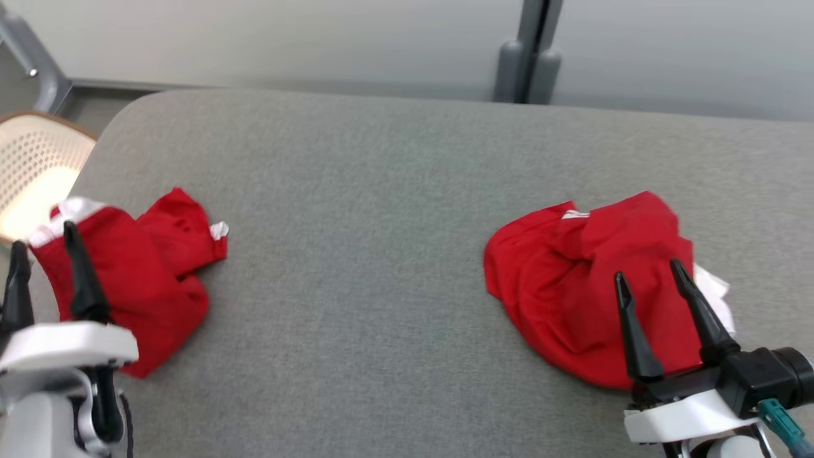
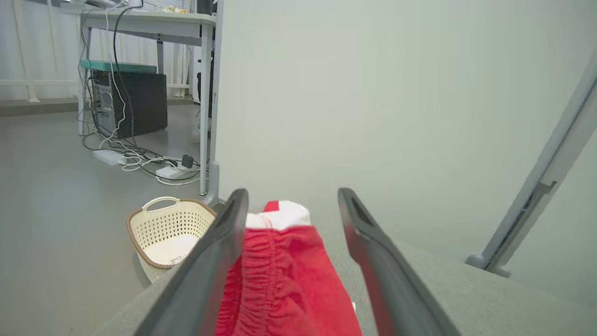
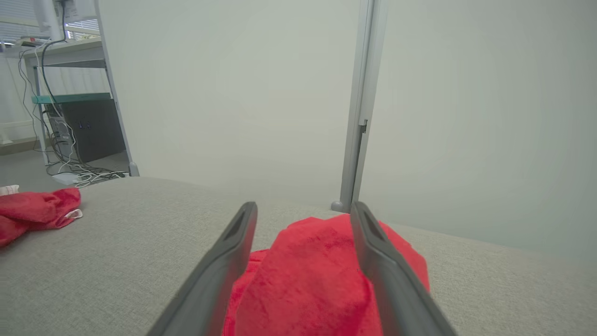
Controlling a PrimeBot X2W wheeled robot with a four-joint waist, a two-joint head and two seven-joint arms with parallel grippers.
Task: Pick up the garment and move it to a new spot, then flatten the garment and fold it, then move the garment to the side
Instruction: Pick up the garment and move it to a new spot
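Two crumpled red garments with white trim lie on the grey table (image 1: pixel 381 254). One red garment (image 1: pixel 146 273) sits at the left edge, its elastic waistband (image 2: pixel 280 261) showing between my left fingers. My left gripper (image 1: pixel 41 242) hangs open above its near side. The other red garment (image 1: pixel 585 280) lies at the right and bulges up in the right wrist view (image 3: pixel 317 270). My right gripper (image 1: pixel 648 270) is open over its near right part, holding nothing. The left garment (image 3: pixel 32 210) also appears far left in the right wrist view.
A cream perforated basket (image 1: pixel 32 172) with a brown rim stands on the floor off the table's left end (image 2: pixel 165 233). A grey post (image 1: pixel 531 51) rises behind the table's far edge. A desk with a computer and cables (image 2: pixel 130 102) stands further off.
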